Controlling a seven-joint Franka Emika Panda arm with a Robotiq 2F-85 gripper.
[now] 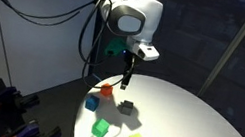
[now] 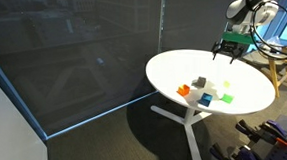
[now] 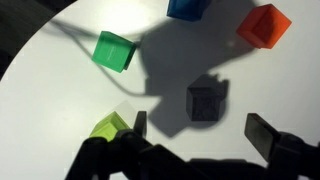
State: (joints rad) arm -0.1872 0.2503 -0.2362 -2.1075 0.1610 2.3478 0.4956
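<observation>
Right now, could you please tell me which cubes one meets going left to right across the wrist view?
Green cube, dark grey cube, orange cube; lime cube and blue cube overlap these only in left-to-right extent, so omitted.

The white Franka arm (image 1: 131, 17) reaches in from above with its wrist bent downward, and the black two-fingered Robotiq gripper (image 1: 125, 81) hangs vertical. In the wrist view, its dark fingers (image 3: 262, 132) stand spread wide apart, clasping nothing.
</observation>
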